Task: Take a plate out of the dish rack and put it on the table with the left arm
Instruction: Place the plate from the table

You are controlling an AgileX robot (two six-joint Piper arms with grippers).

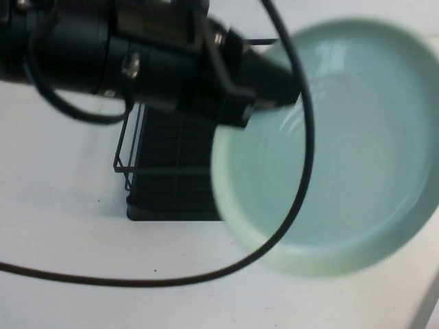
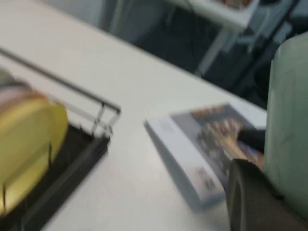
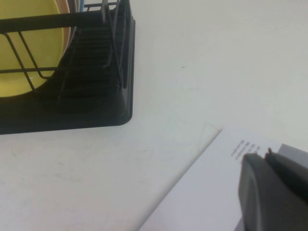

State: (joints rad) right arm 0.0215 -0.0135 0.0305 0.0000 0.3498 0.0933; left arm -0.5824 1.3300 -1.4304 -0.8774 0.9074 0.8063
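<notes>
the left gripper (image 1: 278, 103) is clenched on the rim of the plate (image 1: 343, 151), holding it up in the air close to the high camera, clear of the dish rack (image 1: 164, 171) and above the table (image 1: 62, 205). a yellow plate (image 2: 26, 139) remains in the rack. the plate looks stiff, smooth and breakable, probably ceramic, so a rim pinch like this could slip or swing; a firm hold on the raised edge and a slow, level set-down seem wise. the right gripper (image 3: 274, 187) hangs low over a white sheet (image 3: 207, 192) beside the rack; whether it is open or closed i cannot tell
</notes>
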